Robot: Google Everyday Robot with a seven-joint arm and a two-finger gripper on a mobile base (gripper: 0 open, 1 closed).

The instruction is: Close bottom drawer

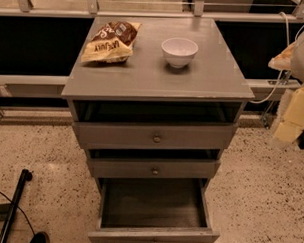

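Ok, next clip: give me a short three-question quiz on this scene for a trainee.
1. True or false: the bottom drawer is pulled out farther than the middle drawer.
2. What sits on the cabinet top next to the chip bag? A) a mug B) a white bowl C) a can
3. Fill in: the claw hangs at the picture's ____ edge, off to the side of the cabinet top.

Key: 1 true; 2 B, the white bowl; 3 right.
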